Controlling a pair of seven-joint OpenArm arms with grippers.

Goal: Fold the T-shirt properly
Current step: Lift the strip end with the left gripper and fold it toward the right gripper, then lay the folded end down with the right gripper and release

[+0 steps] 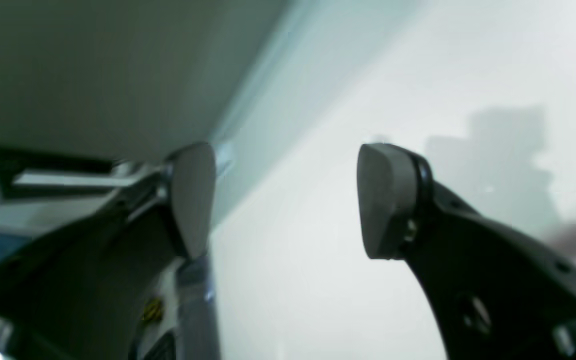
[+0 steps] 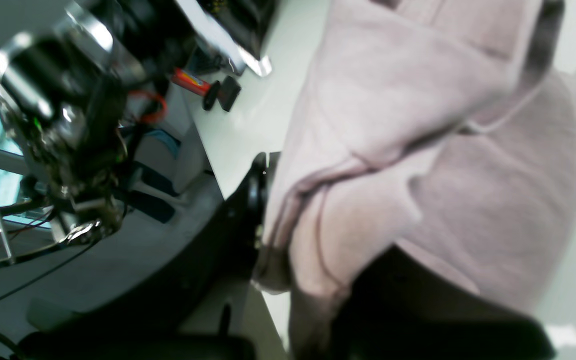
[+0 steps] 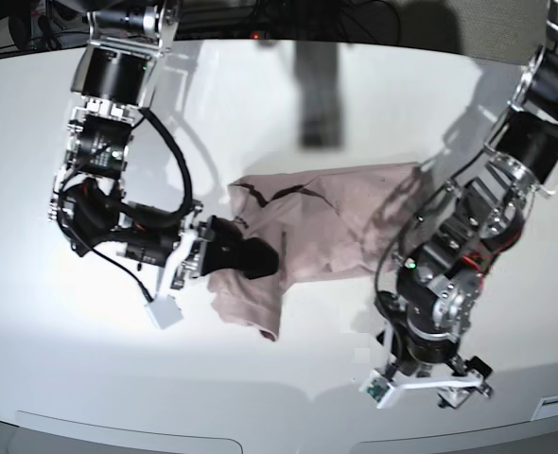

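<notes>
Base view showed the right gripper [image 3: 260, 257] clamped on the T-shirt [image 3: 326, 227]'s bunched edge, left gripper [image 1: 288, 200] spread empty; carrying that edge across evenly would suit.

My left gripper [image 1: 288, 200]: black curved fingers with matte grey oval pads [image 1: 385, 197], a brass-coloured screw beside one pad. My right gripper [image 3: 260, 257]: black. My arms: black and silver segments, black cables looped alongside, red wiring near the left wrist, white camera mounts.

Plain pink-mauve T-shirt [image 3: 326, 222], white table [image 3: 260, 104]
</notes>
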